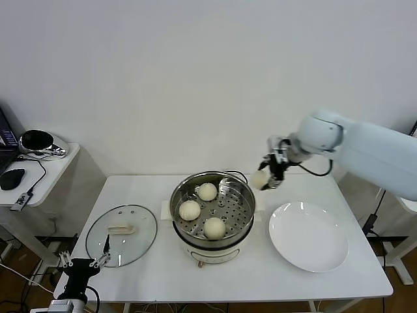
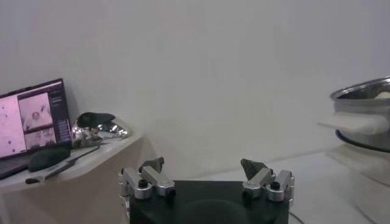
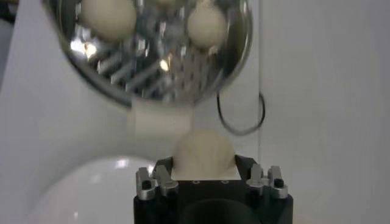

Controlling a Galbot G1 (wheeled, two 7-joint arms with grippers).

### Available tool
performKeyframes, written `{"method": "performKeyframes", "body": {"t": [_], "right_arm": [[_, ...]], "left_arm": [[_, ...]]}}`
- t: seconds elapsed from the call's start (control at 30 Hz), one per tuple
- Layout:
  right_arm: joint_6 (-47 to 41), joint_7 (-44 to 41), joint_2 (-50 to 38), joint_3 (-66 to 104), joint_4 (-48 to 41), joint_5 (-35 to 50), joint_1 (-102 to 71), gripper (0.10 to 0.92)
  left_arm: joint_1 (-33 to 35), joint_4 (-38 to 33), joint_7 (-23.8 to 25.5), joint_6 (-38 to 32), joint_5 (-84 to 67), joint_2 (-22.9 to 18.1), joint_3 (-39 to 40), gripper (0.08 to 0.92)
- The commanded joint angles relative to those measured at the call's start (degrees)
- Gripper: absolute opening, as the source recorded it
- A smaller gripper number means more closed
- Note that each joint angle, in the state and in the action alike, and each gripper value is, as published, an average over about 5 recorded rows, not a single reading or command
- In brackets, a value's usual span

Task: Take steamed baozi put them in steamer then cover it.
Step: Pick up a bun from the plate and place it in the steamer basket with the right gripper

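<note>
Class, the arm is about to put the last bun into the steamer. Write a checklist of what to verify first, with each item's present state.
1. Bun held by the right gripper: ok, fingers shut on it.
2. Bun above the steamer opening: not ok, it hangs beside the rim.
3. Free spot on the tray: ok, three buns inside, space left.
4. Plate bare: ok.
5. Lid off, lying on the table: ok.
6. Left gripper open and parked near the table's front left edge: ok.

Evenly bright, soft shadows only, glare glinting off the steamer point(image 3: 152, 55), both wrist views dimmer and slightly blurred.
</note>
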Motion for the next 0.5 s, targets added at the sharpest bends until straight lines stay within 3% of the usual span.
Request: {"method": "performKeyframes", "body": {"t": [0.03,0.5], "right_arm": [[-9.25,6.9,13.49,-4.49,-1.52,10.0,-1.29,0.645],[-10.88,6.67,13.9,-2.91,-6.4,3.75,-9.84,0.645]], "left_arm": [[0.29,-0.25,-0.02,-0.01,0.05,-0.17,-0.17,0.823],[0.59,-0.73,-0.04,0.01,-0.09,-0.4,-0.67,0.823]]}}
